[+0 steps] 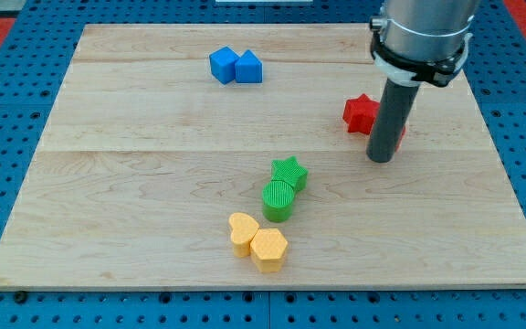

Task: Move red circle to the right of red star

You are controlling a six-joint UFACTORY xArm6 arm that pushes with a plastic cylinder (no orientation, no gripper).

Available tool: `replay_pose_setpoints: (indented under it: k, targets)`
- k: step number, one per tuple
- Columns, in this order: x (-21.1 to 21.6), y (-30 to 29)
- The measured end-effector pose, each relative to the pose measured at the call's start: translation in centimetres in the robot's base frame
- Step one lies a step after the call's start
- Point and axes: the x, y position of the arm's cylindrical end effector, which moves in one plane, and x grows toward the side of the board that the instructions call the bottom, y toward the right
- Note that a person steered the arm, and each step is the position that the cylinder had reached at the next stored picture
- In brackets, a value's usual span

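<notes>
My tip (381, 160) rests on the wooden board (153, 201) at the view's right, just beside the red star (360, 112). The red circle (402, 131) is almost wholly hidden behind the rod, touching it. There are no fingers; the arm ends in 1 rod.

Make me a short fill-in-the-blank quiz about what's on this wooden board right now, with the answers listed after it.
1. The two blocks near the view's top are coloured ____.
2. The green star touches a green ____.
3. My tip stands just to the view's right of the red ____.
4. The two blocks nearest the view's bottom are coloured ____.

Missing words: blue; cylinder; star; yellow
</notes>
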Motion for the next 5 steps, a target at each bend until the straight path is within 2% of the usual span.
replay_pose_setpoints:
  k: [3,4,5]
  targets:
    - [-1.2,6.4]
    - [-3.4,6.7]
    - [-4.2,4.1]
